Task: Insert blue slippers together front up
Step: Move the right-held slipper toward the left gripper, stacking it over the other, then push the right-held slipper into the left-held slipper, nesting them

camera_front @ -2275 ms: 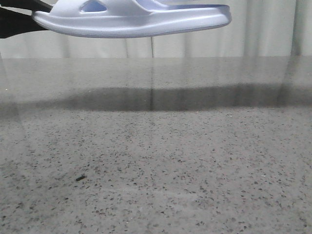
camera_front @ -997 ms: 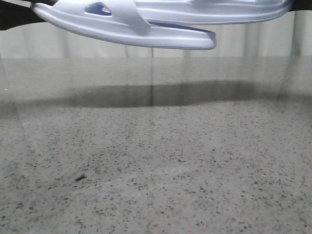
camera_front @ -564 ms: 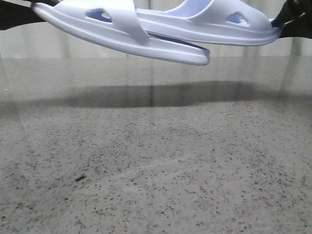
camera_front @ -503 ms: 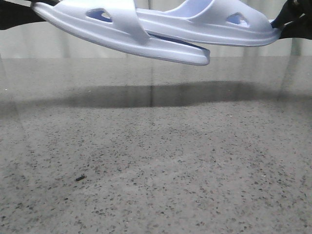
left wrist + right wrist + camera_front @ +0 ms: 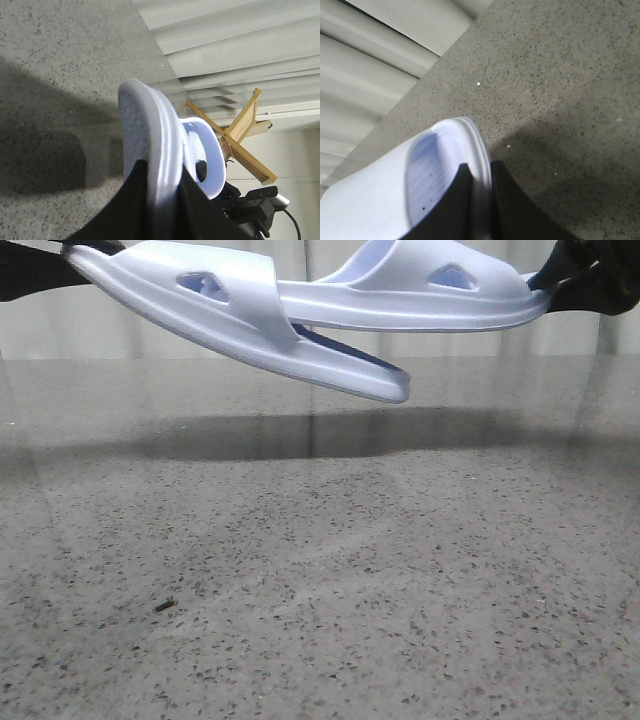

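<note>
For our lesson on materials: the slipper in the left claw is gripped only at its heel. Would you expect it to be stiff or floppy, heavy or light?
Probably fairly stiff: held by the left claw at one end, the left slipper juts out straight, without drooping. Likely light for its bulk, since a pinch on the thick sole edge carries it. Its smooth moulded surface might slip under a twist.
</note>
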You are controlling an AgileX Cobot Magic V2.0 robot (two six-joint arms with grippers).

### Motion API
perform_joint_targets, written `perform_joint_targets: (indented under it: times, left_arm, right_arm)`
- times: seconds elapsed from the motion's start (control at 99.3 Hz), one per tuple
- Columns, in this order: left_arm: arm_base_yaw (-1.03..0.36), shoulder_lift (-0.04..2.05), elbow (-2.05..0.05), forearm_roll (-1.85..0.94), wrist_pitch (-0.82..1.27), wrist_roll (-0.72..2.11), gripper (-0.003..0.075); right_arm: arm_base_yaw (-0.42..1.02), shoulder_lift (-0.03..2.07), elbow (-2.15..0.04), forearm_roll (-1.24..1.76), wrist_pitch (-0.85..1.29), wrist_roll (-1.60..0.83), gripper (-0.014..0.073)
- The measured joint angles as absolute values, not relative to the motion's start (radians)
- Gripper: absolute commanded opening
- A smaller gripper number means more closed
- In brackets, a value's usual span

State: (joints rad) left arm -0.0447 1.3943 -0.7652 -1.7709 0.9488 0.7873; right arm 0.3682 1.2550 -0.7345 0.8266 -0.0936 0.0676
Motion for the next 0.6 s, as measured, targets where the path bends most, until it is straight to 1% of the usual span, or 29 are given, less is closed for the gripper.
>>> perform_joint_targets:
  times: [0.322, 0.604]
  left_arm:
    - [-0.045, 1.394, -0.775, -1.771, 0.999, 0.787, 0.0016]
    - [-0.045, 1.394, -0.845, -1.769, 1.069, 0.787, 0.0016]
  right_arm:
    - [0.371, 1.255, -0.734, 0.802, -0.094, 0.068, -0.0107]
    - [0.371, 1.292, -0.713, 0.792, -0.096, 0.068, -0.0107]
